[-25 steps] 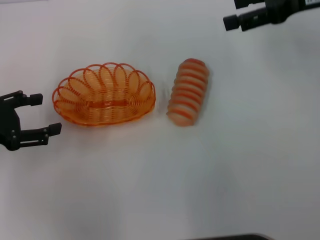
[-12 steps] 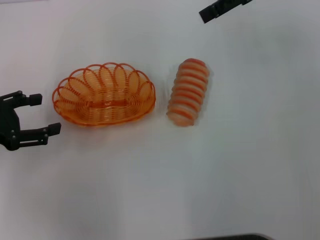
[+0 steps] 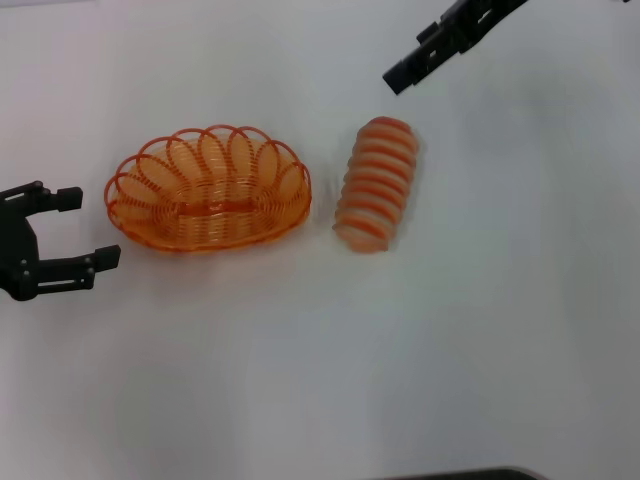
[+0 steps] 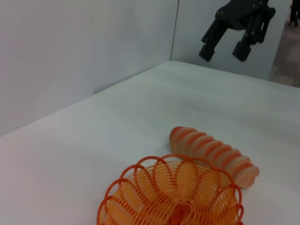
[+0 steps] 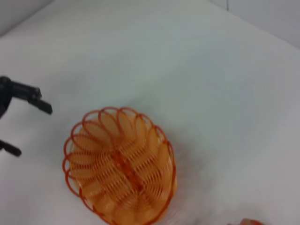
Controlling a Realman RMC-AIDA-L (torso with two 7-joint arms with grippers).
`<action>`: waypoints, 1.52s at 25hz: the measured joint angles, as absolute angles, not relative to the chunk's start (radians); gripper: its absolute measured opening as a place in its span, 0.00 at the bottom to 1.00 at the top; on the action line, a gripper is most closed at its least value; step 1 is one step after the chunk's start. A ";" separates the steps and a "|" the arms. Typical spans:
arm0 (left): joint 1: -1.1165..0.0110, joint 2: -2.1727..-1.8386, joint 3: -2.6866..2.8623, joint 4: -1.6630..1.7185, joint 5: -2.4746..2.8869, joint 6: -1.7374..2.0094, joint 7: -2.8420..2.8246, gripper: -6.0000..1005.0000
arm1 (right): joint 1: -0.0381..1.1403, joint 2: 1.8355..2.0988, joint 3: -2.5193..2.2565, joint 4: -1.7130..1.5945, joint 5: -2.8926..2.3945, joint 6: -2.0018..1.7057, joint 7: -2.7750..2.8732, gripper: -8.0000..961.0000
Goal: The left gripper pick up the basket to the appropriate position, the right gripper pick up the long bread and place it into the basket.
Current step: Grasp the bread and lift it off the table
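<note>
Nothing is done yet, as I read it: the basket point(image 3: 209, 189) sits empty on the tabletop point(image 3: 420, 340) toward the left edge, and the bread point(image 3: 376, 184) lies just beside it, apart, nearer the middle.

My left pincer point(image 3: 66, 232) waits at the left edge, released, just short of the basket's end. My right pincer point(image 4: 226, 48) hangs released above the far edge, near the bread's far end.

Both lifts remain. The bread is pale tan with orange-red ridges; the basket is orange wire, scalloped rim.
</note>
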State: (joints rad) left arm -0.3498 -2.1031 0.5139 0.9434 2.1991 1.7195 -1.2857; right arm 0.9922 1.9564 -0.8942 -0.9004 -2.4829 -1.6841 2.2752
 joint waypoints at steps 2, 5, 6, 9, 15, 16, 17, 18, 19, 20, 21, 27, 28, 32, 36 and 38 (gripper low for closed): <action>-0.351 -2.103 0.514 0.943 2.199 1.719 -1.286 0.85 | 1.000 1.962 -0.924 -0.898 -2.499 -1.682 2.275 0.95; -0.353 -2.103 0.515 0.943 2.200 1.720 -1.288 0.85 | 1.027 1.979 -0.965 -0.882 -2.551 -1.682 2.273 0.95; -0.354 -2.103 0.515 0.943 2.200 1.720 -1.289 0.85 | 1.037 1.986 -0.978 -0.875 -2.572 -1.681 2.272 0.95; -0.352 -2.105 0.514 0.944 2.200 1.722 -1.289 0.85 | 1.065 2.004 -1.002 -0.850 -2.626 -1.678 2.267 0.95; -0.349 -2.107 0.514 0.944 2.199 1.724 -1.290 0.85 | 1.109 2.029 -1.017 -0.784 -2.707 -1.635 2.246 0.95; -0.349 -2.107 0.514 0.944 2.198 1.726 -1.290 0.85 | 1.115 2.034 -1.021 -0.772 -2.719 -1.625 2.239 0.95; -0.349 -2.108 0.514 0.943 2.197 1.727 -1.290 0.85 | 1.120 2.037 -1.023 -0.763 -2.728 -1.617 2.233 0.95; -0.348 -2.108 0.514 0.943 2.197 1.728 -1.290 0.84 | 1.126 2.042 -1.025 -0.751 -2.737 -1.606 2.225 0.95; -0.348 -2.108 0.514 0.943 2.198 1.729 -1.290 0.83 | 1.130 2.046 -1.029 -0.743 -2.741 -1.597 2.221 0.95; -0.348 -2.108 0.514 0.943 2.198 1.729 -1.290 0.82 | 1.133 2.049 -1.035 -0.732 -2.743 -1.587 2.217 0.95; -0.348 -2.108 0.514 0.943 2.199 1.730 -1.290 0.82 | 1.135 2.052 -1.044 -0.723 -2.744 -1.577 2.216 0.95; -0.348 -2.110 0.514 0.943 2.200 1.730 -1.290 0.82 | 1.147 2.071 -1.103 -0.666 -2.746 -1.504 2.216 0.95; -0.349 -2.110 0.514 0.942 2.200 1.730 -1.290 0.82 | 1.151 2.073 -1.109 -0.656 -2.746 -1.490 2.215 0.95; -0.349 -2.109 0.514 0.942 2.200 1.727 -1.290 0.82 | 1.161 2.080 -1.124 -0.617 -2.747 -1.437 2.215 0.95; -0.350 -2.109 0.514 0.937 2.200 1.726 -1.290 0.82 | 1.167 2.083 -1.130 -0.582 -2.747 -1.388 2.217 0.95; -0.350 -2.109 0.514 0.933 2.200 1.723 -1.290 0.82 | 1.169 2.085 -1.138 -0.561 -2.747 -1.361 2.219 0.95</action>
